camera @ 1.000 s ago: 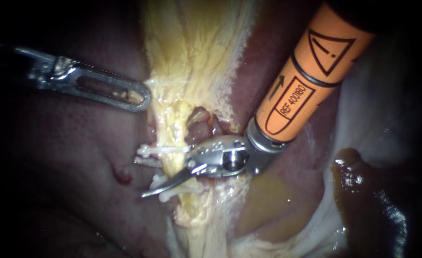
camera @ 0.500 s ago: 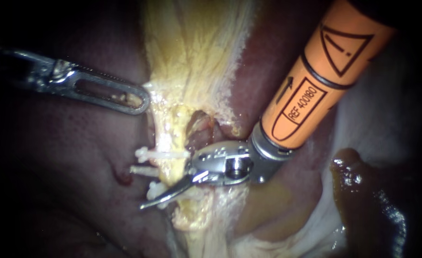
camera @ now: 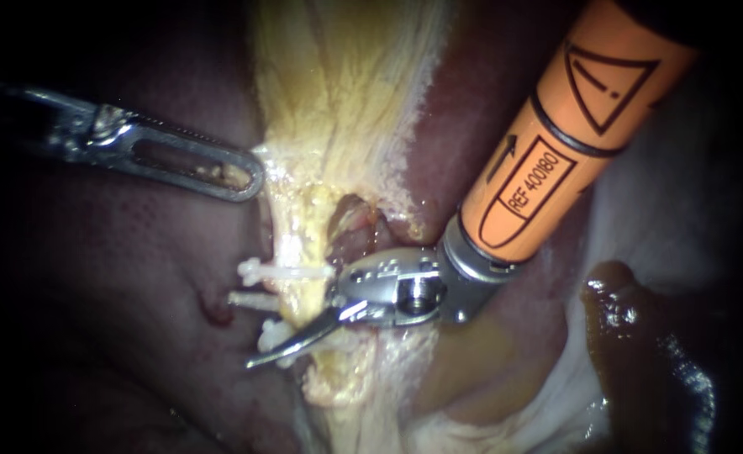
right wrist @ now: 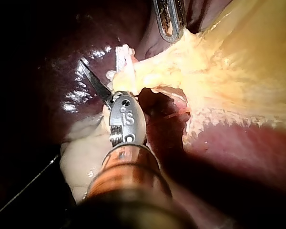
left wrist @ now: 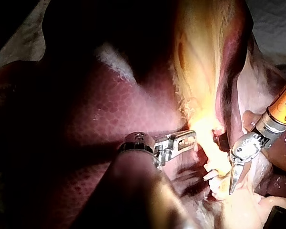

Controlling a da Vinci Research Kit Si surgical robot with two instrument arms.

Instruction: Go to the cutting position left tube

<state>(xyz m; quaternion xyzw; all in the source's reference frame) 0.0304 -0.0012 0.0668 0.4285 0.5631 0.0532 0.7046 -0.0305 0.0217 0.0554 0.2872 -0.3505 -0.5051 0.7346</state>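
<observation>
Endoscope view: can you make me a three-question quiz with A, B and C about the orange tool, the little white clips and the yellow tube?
1. Where does the right instrument reach?
A. up into empty space
B. the yellow tube, beside the white clips
C. a person's hand

2. What colour is the right instrument's shaft?
A. blue
B. green
C. orange

3. How are the white clips sitting?
A. clamped across the yellow tube
B. lying loose, away from any tube
C. stacked in a pile

Answers:
1 B: its thin metal tip lies across the yellow tube, right among the clips.
2 C: the thick part behind the metal wrist is bright orange with black markings.
3 A: each clip crosses the tube, with its ends sticking out at the side.
</observation>
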